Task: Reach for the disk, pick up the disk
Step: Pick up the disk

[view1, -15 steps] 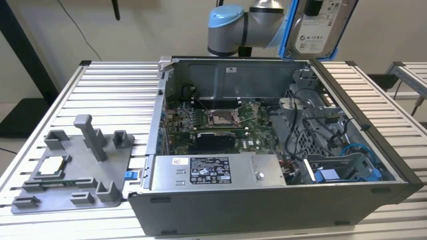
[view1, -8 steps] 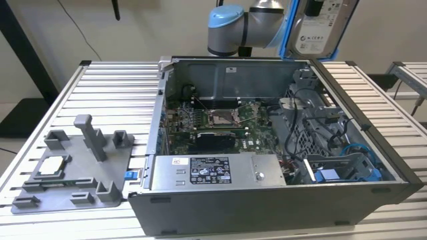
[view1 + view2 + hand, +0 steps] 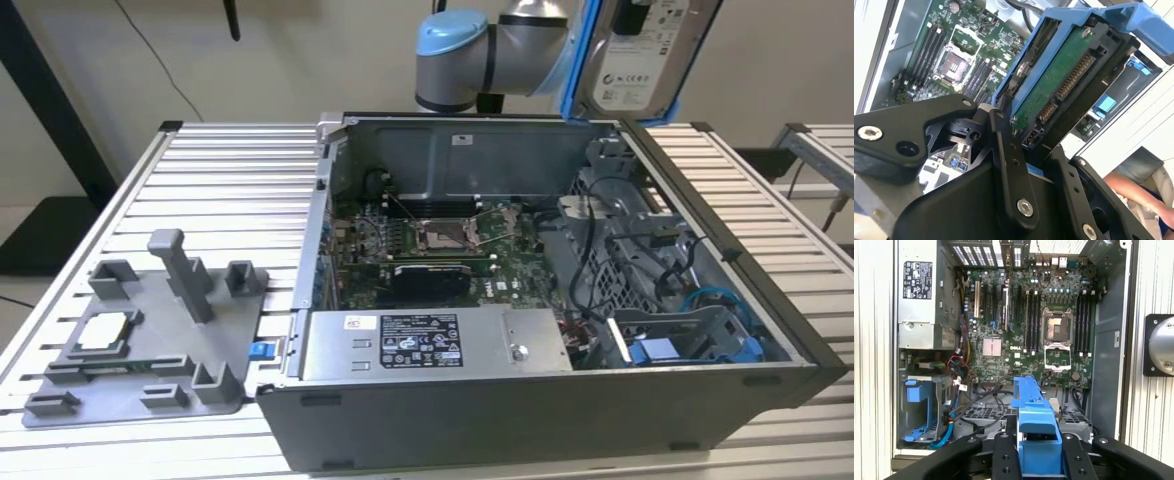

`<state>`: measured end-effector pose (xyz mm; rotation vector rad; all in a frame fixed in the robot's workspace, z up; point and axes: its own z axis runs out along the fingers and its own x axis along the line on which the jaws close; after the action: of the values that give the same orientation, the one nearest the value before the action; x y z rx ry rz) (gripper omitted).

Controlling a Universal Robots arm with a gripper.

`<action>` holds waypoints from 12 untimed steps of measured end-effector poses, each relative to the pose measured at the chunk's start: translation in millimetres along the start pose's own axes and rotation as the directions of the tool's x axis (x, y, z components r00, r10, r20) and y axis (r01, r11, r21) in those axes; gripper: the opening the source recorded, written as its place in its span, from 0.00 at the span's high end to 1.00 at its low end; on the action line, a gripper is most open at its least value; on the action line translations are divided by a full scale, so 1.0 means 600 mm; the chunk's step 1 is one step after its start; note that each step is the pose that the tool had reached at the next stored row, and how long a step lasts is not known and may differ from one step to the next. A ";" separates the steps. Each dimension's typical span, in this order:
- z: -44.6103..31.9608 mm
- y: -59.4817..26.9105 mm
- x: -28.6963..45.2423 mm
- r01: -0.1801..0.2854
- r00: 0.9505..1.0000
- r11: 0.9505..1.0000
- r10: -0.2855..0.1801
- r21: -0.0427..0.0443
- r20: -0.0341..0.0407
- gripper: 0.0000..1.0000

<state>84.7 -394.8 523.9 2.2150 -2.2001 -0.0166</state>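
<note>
While I watch from the remote station, this is what I see:

Claw: in the second wrist view my claw (image 3: 1026, 150) is closed on the disk (image 3: 1064, 80), its black fingers (image 3: 1004, 165) pressed against the lower end by the connector edge.

Disk: held up in the air, well above the open case (image 3: 320, 300); in the exterior view the disk (image 3: 641, 55) hangs upright over the case's rear wall, label side facing the camera, blue frame round its edges.

Disk underside: the green circuit board and connectors face the second wrist camera.

Frame: in the first wrist view I see the blue frame (image 3: 1034, 435) end-on between the fingers, above the case's drive cage.

Case: lying on its side on the bench (image 3: 200, 170), lid off, motherboard (image 3: 427, 240) exposed with an empty processor socket (image 3: 438, 235) near its middle.

Power supply: the silver box (image 3: 427, 345) sits along the case's front wall.

Bracket: a blue bracket (image 3: 694, 340) lies inside the case at the corner on the exterior view's right.

Fixture: a grey fixture (image 3: 160, 340) rests on the bench beside the case on the exterior view's left, a small silver chip (image 3: 107, 330) set in it.

Person: an arm (image 3: 1134, 192) shows beyond the bench edge in the second wrist view.
</note>
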 end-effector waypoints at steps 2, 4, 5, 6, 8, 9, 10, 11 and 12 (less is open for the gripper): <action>0.000 0.000 0.004 0.000 1.000 1.000 0.000 0.000 0.000 1.00; 0.000 0.000 0.009 -0.001 1.000 1.000 0.001 -0.001 0.000 1.00; 0.000 0.000 0.012 -0.001 1.000 1.000 0.001 -0.001 0.000 1.00; 0.001 0.000 0.015 -0.001 1.000 1.000 0.001 -0.001 0.000 1.00; 0.001 0.000 0.022 -0.001 1.000 1.000 0.001 -0.001 0.000 1.00; 0.001 0.000 0.025 -0.001 1.000 1.000 0.001 -0.001 0.000 1.00; 0.001 0.000 0.028 -0.001 1.000 1.000 0.001 -0.002 0.000 1.00; 0.001 0.000 0.031 -0.002 1.000 1.000 0.002 -0.002 0.000 1.00; 0.001 0.000 0.034 -0.002 1.000 1.000 0.002 -0.002 0.000 1.00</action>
<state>84.7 -414.9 523.2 2.2124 -2.2010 -0.0186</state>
